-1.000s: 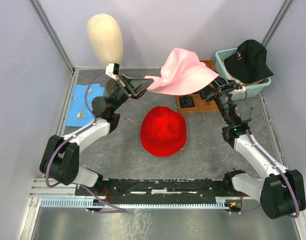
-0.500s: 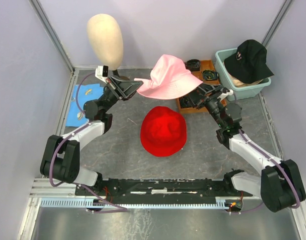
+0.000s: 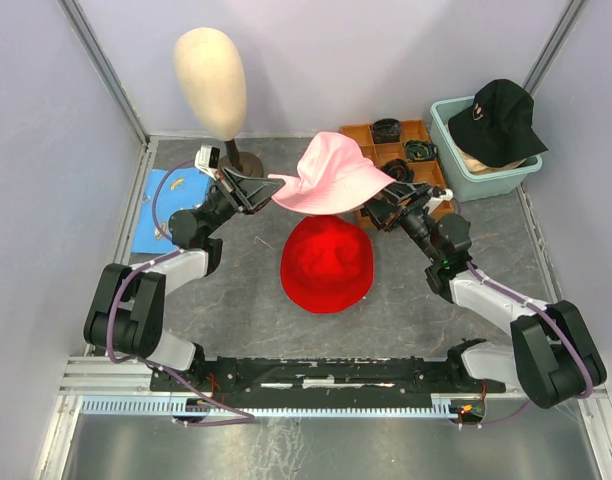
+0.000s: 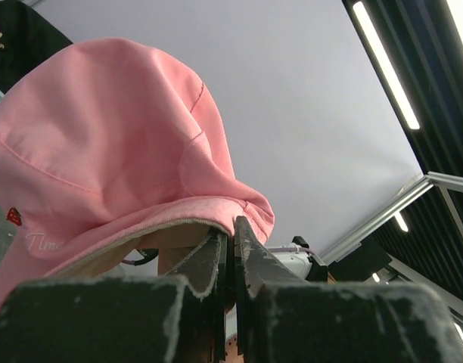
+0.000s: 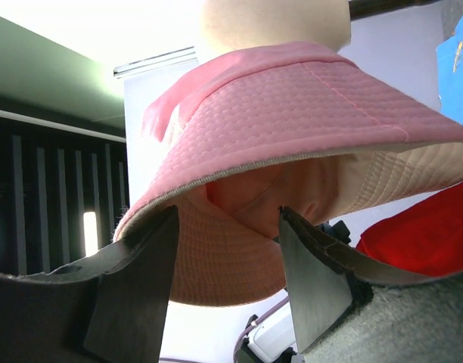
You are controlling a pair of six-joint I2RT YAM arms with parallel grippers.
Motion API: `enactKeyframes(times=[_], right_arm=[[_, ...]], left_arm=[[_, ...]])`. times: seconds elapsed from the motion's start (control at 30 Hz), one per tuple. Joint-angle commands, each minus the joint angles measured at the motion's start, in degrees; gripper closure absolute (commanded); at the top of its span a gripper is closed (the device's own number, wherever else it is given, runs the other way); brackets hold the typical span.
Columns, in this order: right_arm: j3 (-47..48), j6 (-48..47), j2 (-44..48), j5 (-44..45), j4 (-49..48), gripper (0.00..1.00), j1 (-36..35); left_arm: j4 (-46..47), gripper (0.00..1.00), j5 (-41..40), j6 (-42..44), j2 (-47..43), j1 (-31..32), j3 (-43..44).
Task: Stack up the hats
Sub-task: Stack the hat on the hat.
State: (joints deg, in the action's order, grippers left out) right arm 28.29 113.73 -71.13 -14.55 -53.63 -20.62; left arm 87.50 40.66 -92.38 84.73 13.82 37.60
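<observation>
Left pincer (image 3: 263, 187) is clamped on the brim of the pink fabric bucket hat (image 3: 331, 172). The left wrist view shows the cloth pinched between its fingers (image 4: 205, 265). Right pincer (image 3: 376, 210) is at the opposite brim with its jaws spread wide under the hat; contact there is unclear. The hat hangs at mid-frame between both arms, overlapping the upper edge of the round red fabric hat (image 3: 328, 262) on the grey table (image 3: 236, 290). Upper right, a black cap with pale logo (image 3: 501, 108) sits on a teal plastic tub (image 3: 486, 183).
</observation>
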Motion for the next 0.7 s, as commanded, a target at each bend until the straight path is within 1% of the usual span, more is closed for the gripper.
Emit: enactKeyframes(times=[0.0, 0.23, 0.43, 0.67], right_arm=[[-0.8, -0.9, 3.6, -1.1, -4.4, 0.37, -0.1], [-4.7, -1.1, 8.4, -2.6, -0.9, 0.37, -0.1], [-7.1, -3.2, 15.7, -4.5, 7.9, 0.37, -0.1], [-8.3, -5.8, 21.1, -6.6, 16.4, 0.36, -0.1]], left_arm=[[11.0, 0.97, 3.4, -1.4, -1.2, -0.2, -1.1], [11.0, 0.97, 4.7, -1.1, -3.8, -0.2, -5.0], [10.9, 0.97, 5.5, -1.0, -7.6, -0.2, -10.6], [9.3, 0.97, 8.2, -0.6, -10.8, 0.0, -13.5]])
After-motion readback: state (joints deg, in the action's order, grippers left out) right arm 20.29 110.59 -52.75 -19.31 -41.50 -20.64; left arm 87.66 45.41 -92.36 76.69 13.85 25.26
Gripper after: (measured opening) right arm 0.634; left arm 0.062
